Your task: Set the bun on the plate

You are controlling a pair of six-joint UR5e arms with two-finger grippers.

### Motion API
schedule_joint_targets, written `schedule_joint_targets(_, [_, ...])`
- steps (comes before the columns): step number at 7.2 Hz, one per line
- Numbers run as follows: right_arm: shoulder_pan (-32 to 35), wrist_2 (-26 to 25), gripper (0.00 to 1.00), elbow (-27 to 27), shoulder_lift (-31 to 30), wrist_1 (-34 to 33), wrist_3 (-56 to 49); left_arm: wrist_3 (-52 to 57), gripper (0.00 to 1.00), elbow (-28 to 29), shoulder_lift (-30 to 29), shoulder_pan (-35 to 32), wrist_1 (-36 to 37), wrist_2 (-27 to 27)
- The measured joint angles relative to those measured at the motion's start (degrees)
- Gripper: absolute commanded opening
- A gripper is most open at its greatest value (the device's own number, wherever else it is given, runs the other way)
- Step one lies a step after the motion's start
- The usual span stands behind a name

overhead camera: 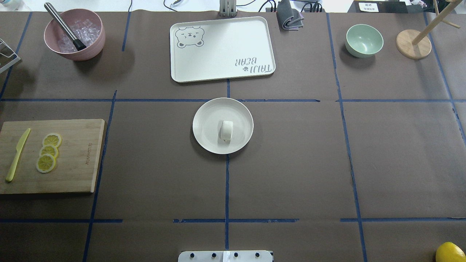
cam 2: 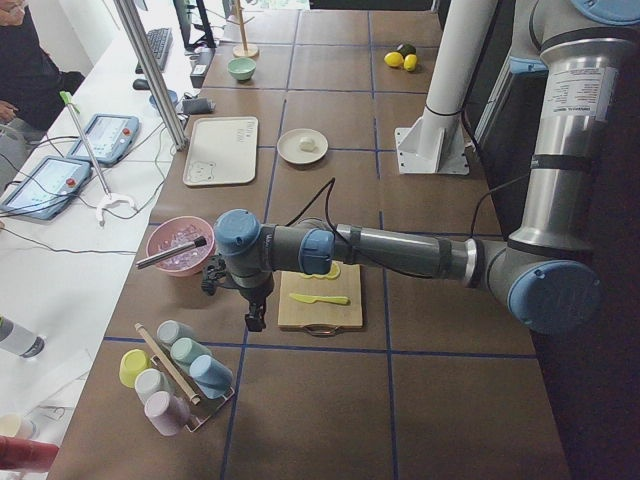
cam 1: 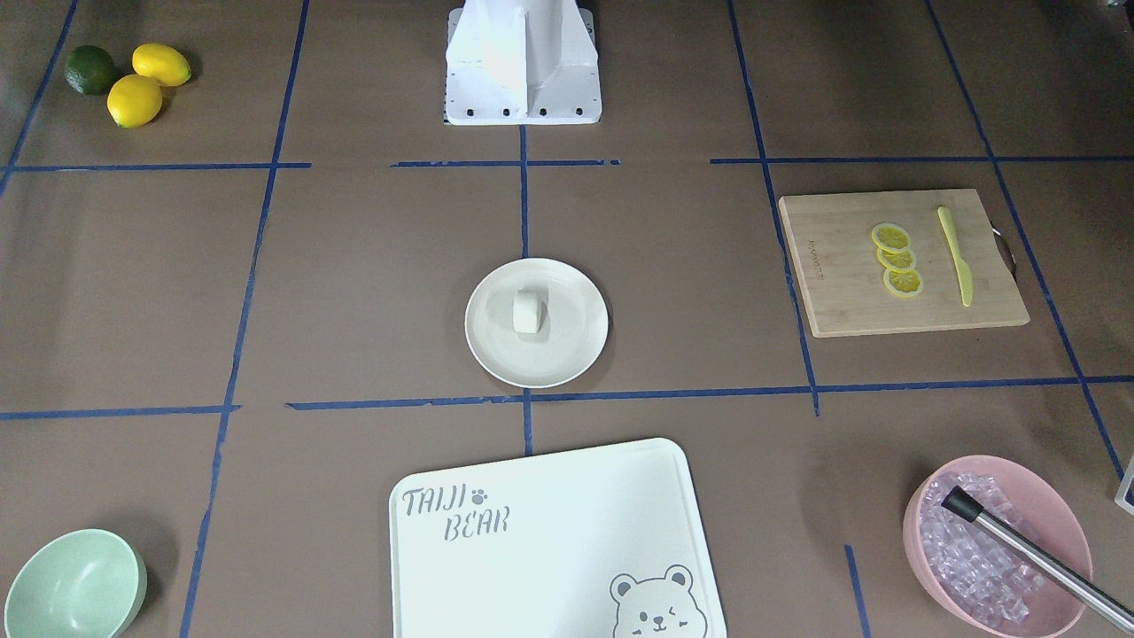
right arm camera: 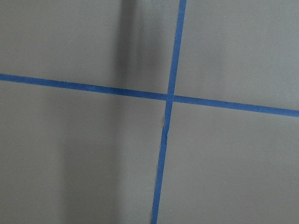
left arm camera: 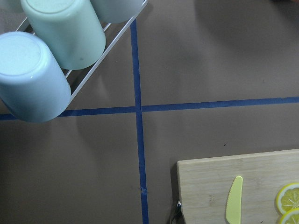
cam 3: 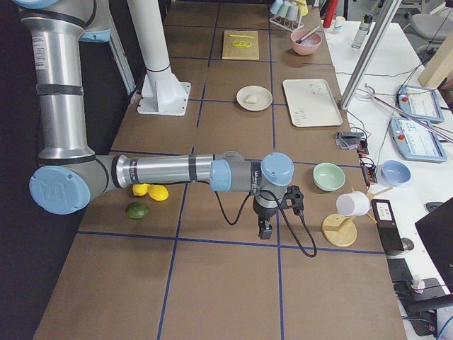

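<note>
Task is looking done: the small smooth white rounded bun (cam 1: 527, 312) is sitting near the centre of the round shallow cream-white plate (cam 1: 576, 350), in the middle of the bench (overhead camera: 291, 163), well apart from every edge, with nothing touching it. I'm seeing no step left. Overhead and front views are showing bun and plate but no arms. Only the side views are showing those: left gripper (cam 2: 255, 312) is hanging over the bench's left end beside the bamboo cutting board (cam 2: 300, 315), right gripper (cam 3: 264, 228) over the right end. Gripper opening: cannot tell. Contents: both empty. The right wrist camera is showing only blue tape lines (right arm camera: 168, 98) on the bench.
</note>
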Motion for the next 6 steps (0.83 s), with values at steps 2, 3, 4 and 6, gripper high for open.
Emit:
schedule_joint_targets(2, [0.0,0.0,1.0,-0.2,0.0,0.2,0.0,0.0,1.0,-0.1,0.6,0.0,0.0,0.2])
schedule_joint_targets(3, [0.0,0.0,1.0,-0.3,0.0,0.3,0.1,0.1,1.0,-0.1,0.7,0.0,-0.1,0.6])
schedule_joint_targets(4, [0.0,0.0,1.0,-0.4,0.0,0.3,0.1,0.1,1.0,-0.1,0.8,0.0,-0.1,1.1])
schedule_joint_targets(6, [-0.1,-0.1,1.0,-0.4,0.0,0.4,0.1,0.2,1.0,-0.2,1.5,-0.1,-0.1,1.5])
